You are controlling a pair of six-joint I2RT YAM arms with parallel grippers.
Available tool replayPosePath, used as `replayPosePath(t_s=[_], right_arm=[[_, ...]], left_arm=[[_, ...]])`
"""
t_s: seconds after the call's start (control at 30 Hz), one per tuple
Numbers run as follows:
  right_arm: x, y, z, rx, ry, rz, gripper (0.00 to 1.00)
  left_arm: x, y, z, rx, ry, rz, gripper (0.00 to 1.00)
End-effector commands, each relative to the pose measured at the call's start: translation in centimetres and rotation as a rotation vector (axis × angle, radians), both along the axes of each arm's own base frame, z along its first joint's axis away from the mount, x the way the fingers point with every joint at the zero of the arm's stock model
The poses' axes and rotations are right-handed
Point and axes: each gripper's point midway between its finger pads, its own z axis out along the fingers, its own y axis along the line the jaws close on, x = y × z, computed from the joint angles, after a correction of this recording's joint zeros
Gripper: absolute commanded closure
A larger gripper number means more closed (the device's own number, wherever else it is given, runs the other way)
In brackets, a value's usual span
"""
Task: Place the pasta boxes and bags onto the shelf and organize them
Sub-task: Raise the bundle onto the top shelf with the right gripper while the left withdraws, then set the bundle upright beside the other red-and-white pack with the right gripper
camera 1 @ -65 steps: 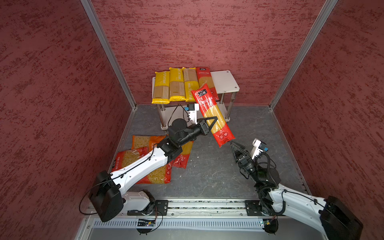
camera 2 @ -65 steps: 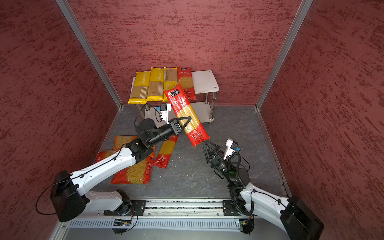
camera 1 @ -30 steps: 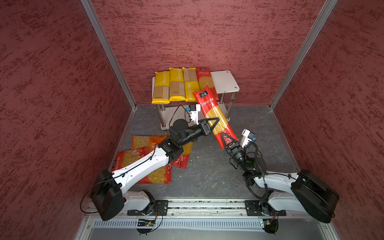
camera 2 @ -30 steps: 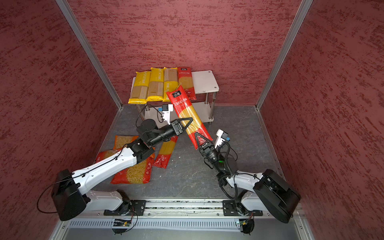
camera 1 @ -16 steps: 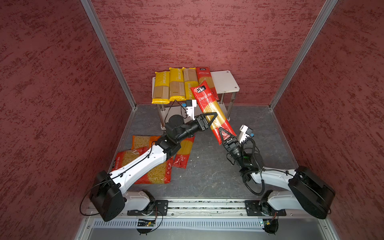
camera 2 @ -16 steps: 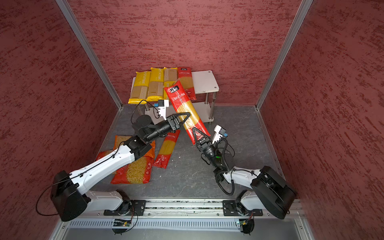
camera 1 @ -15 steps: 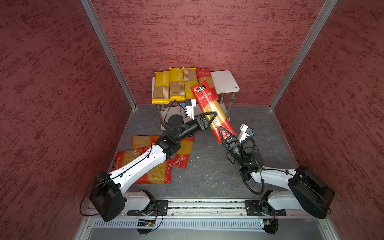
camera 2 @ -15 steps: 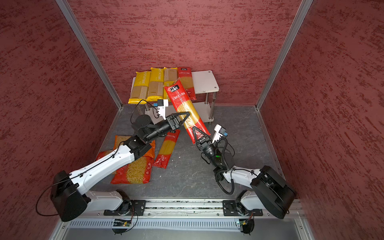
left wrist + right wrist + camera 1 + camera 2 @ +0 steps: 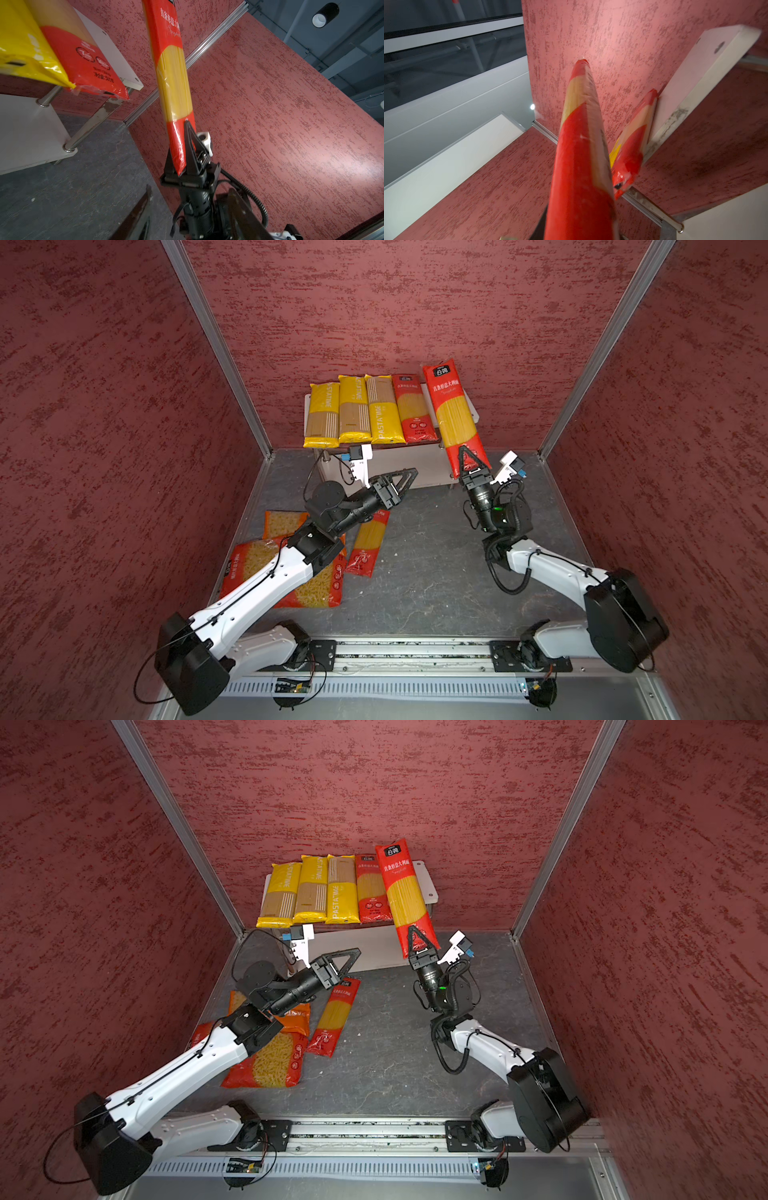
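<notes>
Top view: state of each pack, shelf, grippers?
Three long yellow spaghetti packs, flat on top board of white shelf.
Long red spaghetti bag beside them, flat on shelf.
Raised long red spaghetti bag, held by lower end.
Floor red spaghetti bag, lying loose.
Wide orange short-pasta bags, on floor.
Left gripper, open, empty.
Right gripper, shut on raised bag.

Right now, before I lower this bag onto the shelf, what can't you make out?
Lower board: both top views, upper board and its packs cover its back; contents unseen.
Wide bags on the floor: both top views, left arm crosses them; count unclear.
Right pincer: right wrist view, the blurred red bag it grips hides it.
Bag's far end: touching the upper board or not, cannot tell.
</notes>
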Motion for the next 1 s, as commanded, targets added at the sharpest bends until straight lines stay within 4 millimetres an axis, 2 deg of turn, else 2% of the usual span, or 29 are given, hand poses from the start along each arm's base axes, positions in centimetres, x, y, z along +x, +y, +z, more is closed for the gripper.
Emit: replayPosePath(t_s=[0.0, 0.13, 0.2, 0.23, 0.27, 0.37, 0.5, 0.6, 0.73, 0.87, 0.97], right_arm=[[0.6, -2.7, 5.7, 0.049, -0.042, -0.078, 1.00], [4.2, -3.1, 6.2, 0.020, 0.039, -0.112, 1.00], [5.5, -2.5, 6.7, 0.009, 0.044, -0.101, 1.00], [6.7, -2.1, 6.1, 0.002, 0.069, -0.094, 1.00], [7.1, -1.8, 6.4, 0.004, 0.069, -0.086, 1.00], [9.1, -0.9, 5.6, 0.026, 0.123, -0.060, 1.00], [11.0, 0.3, 5.0, 0.055, 0.165, -0.018, 1.00], [11.9, 1.5, 4.5, 0.067, 0.197, 0.018, 1.00], [12.3, 2.9, 3.8, 0.085, 0.229, 0.048, 0.92], [12.0, 3.3, 3.8, 0.081, 0.241, 0.039, 0.78], [11.5, 3.6, 4.1, 0.059, 0.237, 0.052, 0.63]], left_arm=[[-0.8, 1.0, -3.5, 0.089, 0.044, 0.045, 0.43], [-2.3, 2.9, -7.1, 0.131, 0.119, 0.080, 0.44], [-3.0, 4.1, -8.5, 0.143, 0.149, 0.106, 0.44], [-3.3, 4.7, -9.2, 0.147, 0.165, 0.120, 0.44], [-3.6, 5.2, -9.7, 0.147, 0.178, 0.133, 0.44], [-4.3, 6.3, -10.9, 0.140, 0.209, 0.164, 0.44], [-5.0, 6.8, -11.6, 0.158, 0.216, 0.181, 0.45], [-5.3, 6.8, -11.7, 0.178, 0.210, 0.189, 0.45], [-5.2, 6.5, -11.9, 0.193, 0.210, 0.186, 0.45], [-5.2, 6.1, -11.9, 0.197, 0.209, 0.182, 0.45], [-5.2, 6.0, -11.8, 0.201, 0.205, 0.180, 0.45]])
